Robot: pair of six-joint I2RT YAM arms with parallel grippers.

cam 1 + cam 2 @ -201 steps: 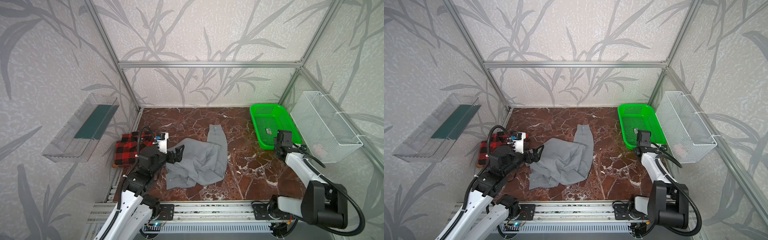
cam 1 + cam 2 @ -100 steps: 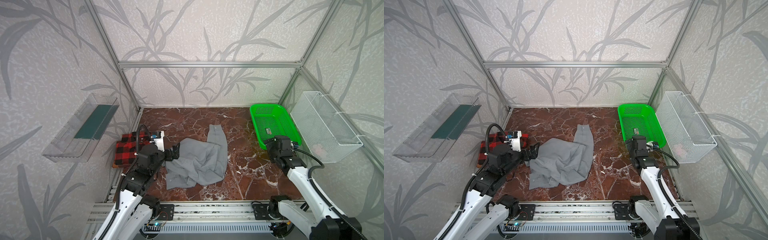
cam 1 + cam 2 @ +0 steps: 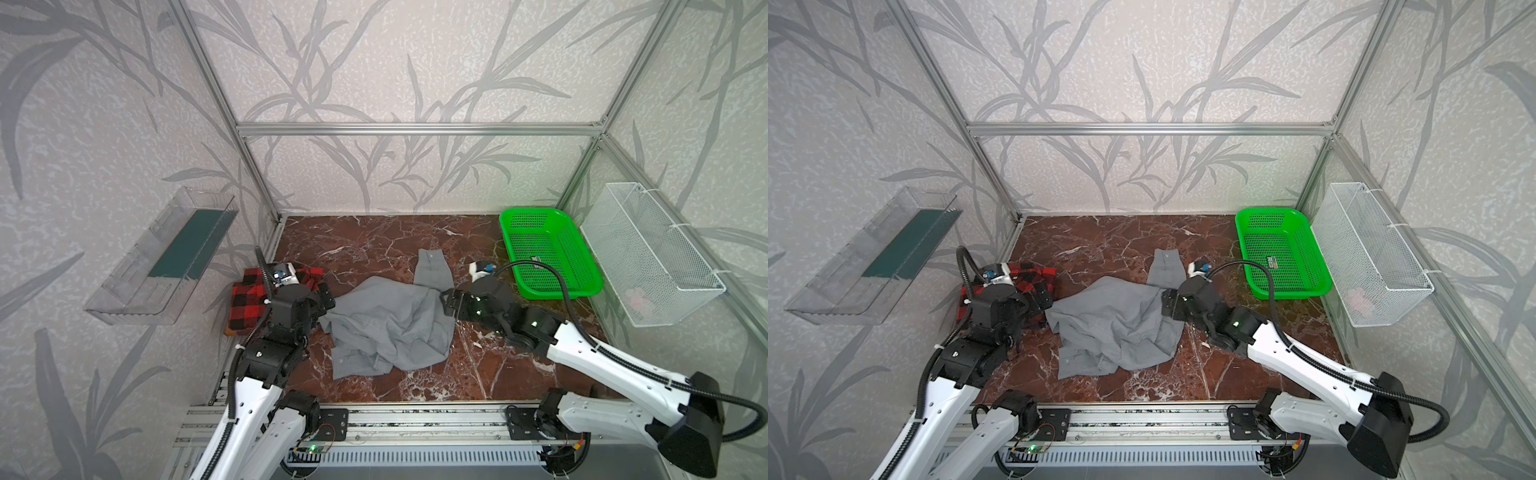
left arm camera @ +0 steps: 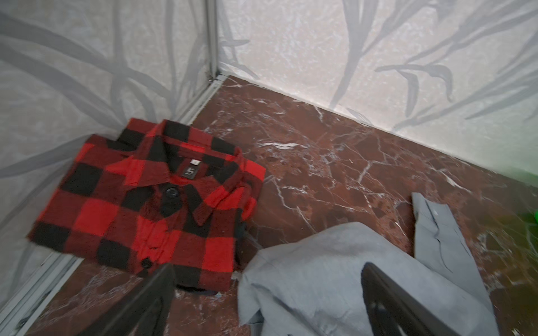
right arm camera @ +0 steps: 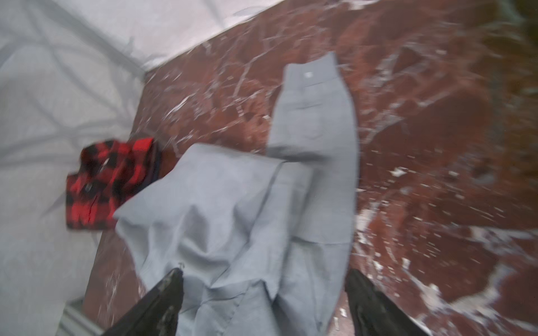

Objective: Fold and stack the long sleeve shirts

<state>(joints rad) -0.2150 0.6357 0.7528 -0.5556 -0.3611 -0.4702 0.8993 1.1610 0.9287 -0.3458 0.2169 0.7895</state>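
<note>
So, grey shirt (image 3: pixel 386 324): plain light grey woven cloth, creased and heaped loosely mid-table.
Cuffed sleeve (image 3: pixel 432 270): lies flat, pointing toward the back wall, with a small pale button on the cuff.
Plaid shirt (image 4: pixel 145 203): fuzzy red-and-black buffalo-check flannel, folded to a rectangle, collar up, dark round buttons. It lies by the left wall, just beside the grey shirt.
Collar tag (image 4: pixel 190 171): small dark square, reads "S".
Left gripper (image 3: pixel 326 300): black fingers spread wide, clamping nothing, at the grey shirt's left edge.
Right gripper (image 5: pixel 262 273): fingers wide apart over the grey shirt's right side, not pinching it.
Table (image 3: pixel 374 245): glossy red-brown marble, white veins.
Green basket (image 3: pixel 548 249): perforated plastic.
Sticker (image 3: pixel 536 258): unreadable.
Wire basket (image 3: pixel 656 266): white mesh, on the right wall.
</note>
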